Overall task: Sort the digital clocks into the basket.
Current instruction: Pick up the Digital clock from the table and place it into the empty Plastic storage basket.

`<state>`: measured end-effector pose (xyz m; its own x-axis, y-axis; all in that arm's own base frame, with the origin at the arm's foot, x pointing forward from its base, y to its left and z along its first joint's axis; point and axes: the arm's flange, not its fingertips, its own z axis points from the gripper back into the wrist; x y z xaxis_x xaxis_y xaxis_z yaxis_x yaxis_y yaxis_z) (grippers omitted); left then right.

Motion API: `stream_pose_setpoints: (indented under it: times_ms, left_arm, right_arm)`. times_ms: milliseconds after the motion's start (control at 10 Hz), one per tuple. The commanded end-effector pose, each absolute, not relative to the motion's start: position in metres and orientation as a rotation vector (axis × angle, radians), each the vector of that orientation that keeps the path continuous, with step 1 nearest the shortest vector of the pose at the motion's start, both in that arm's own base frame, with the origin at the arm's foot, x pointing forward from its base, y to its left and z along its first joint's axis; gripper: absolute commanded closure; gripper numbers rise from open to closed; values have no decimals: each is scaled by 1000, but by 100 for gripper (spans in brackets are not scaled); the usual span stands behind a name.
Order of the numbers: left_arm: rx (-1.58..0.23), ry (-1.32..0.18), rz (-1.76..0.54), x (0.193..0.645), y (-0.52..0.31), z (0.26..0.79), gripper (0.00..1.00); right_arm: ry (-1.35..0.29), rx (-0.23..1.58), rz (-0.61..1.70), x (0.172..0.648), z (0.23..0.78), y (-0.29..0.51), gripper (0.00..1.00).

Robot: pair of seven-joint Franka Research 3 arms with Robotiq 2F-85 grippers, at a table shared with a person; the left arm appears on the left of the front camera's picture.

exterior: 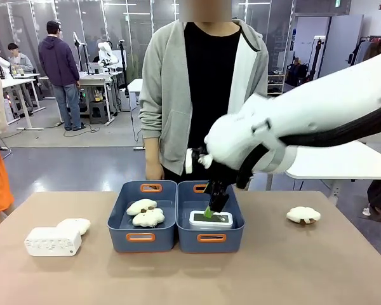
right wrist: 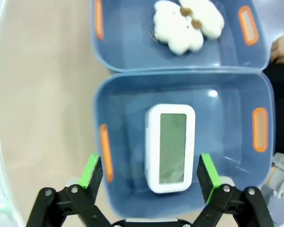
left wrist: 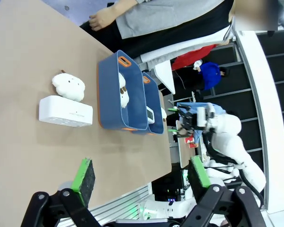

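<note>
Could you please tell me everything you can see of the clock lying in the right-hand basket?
The clock is a white, rounded rectangular box, plastic by its look, with a greyish-green display window showing no digits. It lies flat, face up and crosswise, on the floor of the blue basket, nearer the handle on the robot's side. The right gripper hangs open over it, green pads spread clear of its sides.
</note>
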<state>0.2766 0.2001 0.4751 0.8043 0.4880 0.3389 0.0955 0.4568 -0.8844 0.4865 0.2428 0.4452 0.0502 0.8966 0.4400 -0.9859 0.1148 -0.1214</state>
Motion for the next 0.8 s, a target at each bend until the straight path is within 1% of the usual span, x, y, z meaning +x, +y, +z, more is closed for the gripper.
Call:
stream_pose_setpoints:
  times_ms: [0, 100, 300, 400, 500, 700]
  left_arm:
    - [-1104, -640, 241, 279, 202, 476, 0]
    - [-1104, -640, 241, 279, 202, 476, 0]
    - [-1104, -640, 241, 279, 202, 476, 0]
    - [-1104, -640, 241, 279, 202, 476, 0]
    - [-1104, -640, 241, 279, 202, 476, 0]
    - [-1104, -640, 241, 279, 202, 476, 0]
  right_arm:
    - [-562, 425, 1297, 450, 491, 159, 0]
    - [-561, 512, 1147, 442, 497, 125, 0]
    - [-633, 706, 835, 412, 489, 44, 0]
    - [-614, 750, 695, 398, 476, 9, 0]
    - [-606, 826, 633, 379, 465, -16, 0]
    - [-622, 936, 374, 339, 432, -98, 0]
